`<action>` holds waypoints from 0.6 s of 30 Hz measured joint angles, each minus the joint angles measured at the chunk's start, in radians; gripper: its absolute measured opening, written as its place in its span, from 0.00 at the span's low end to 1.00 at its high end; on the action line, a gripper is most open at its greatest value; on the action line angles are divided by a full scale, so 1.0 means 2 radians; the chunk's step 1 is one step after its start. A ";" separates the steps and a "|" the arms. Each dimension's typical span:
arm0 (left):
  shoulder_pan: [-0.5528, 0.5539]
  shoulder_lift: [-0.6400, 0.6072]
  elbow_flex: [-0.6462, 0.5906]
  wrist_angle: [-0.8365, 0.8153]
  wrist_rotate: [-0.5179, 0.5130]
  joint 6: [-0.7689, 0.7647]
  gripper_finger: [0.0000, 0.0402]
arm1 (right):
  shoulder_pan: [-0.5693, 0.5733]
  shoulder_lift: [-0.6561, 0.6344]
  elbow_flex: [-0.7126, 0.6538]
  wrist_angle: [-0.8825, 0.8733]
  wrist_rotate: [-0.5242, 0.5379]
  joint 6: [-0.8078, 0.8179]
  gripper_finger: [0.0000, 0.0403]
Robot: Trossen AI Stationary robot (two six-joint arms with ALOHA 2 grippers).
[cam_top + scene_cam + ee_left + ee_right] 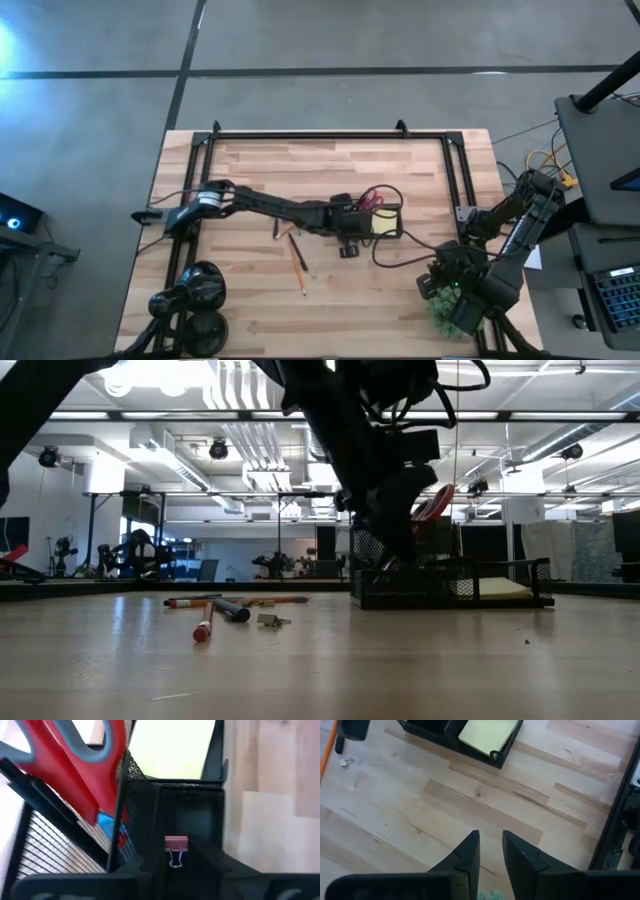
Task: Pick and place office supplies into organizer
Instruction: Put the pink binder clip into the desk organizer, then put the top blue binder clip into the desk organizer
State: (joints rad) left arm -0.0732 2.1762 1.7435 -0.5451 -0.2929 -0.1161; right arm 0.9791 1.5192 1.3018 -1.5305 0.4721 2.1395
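The organizer [402, 232], a dark mesh box, stands on the table right of centre. Red-handled scissors [75, 760] lean out of it, with a small blue piece [105, 822] below them. A yellow note pad [170, 745] lies flat in its far compartment. A small pink binder clip [176, 847] sits in the dark near compartment. My left gripper [175, 870] hangs over that compartment pointing down, open, with the clip in the gap between its fingertips, apart from both. My right gripper [491, 845] hovers over bare wood at the table's near right, open by a narrow gap, holding nothing.
Orange and dark pencils [297, 258] and a small metal clip [270, 620] lie loose on the wood left of the organizer. Two black round lamp-like objects [195, 290] stand at the near left corner. A green spiky ball [440, 315] sits by the right arm. A black frame rail [330, 135] rims the table.
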 joint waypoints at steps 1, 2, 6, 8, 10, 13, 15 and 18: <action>0.001 0.000 0.000 -0.002 0.016 -0.014 0.21 | 0.000 0.000 0.000 -0.001 0.000 0.000 0.19; 0.003 0.000 0.000 -0.003 0.025 -0.028 0.25 | 0.000 0.000 0.000 -0.001 0.000 0.000 0.19; 0.004 0.001 -0.002 -0.012 0.011 -0.044 0.37 | 0.000 0.000 0.000 -0.003 0.000 0.000 0.19; 0.004 -0.001 -0.002 -0.013 0.010 -0.037 0.42 | 0.000 0.000 0.000 -0.003 0.000 0.000 0.19; 0.004 -0.012 -0.002 -0.021 0.017 -0.024 0.45 | 0.000 0.000 0.000 -0.004 0.000 0.000 0.19; -0.004 -0.047 0.001 -0.054 0.049 -0.016 0.47 | 0.000 0.000 0.000 -0.004 0.000 0.000 0.19; -0.014 -0.082 0.001 -0.079 0.056 -0.017 0.47 | 0.000 0.000 0.000 -0.004 0.000 -0.001 0.19; -0.023 -0.128 -0.018 -0.143 0.045 0.016 0.44 | 0.000 0.000 0.000 -0.005 0.000 -0.008 0.19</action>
State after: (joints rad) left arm -0.1200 1.9208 1.7075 -0.8307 -0.2033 -0.0850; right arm 0.9791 1.5194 1.3018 -1.5406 0.4721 2.1242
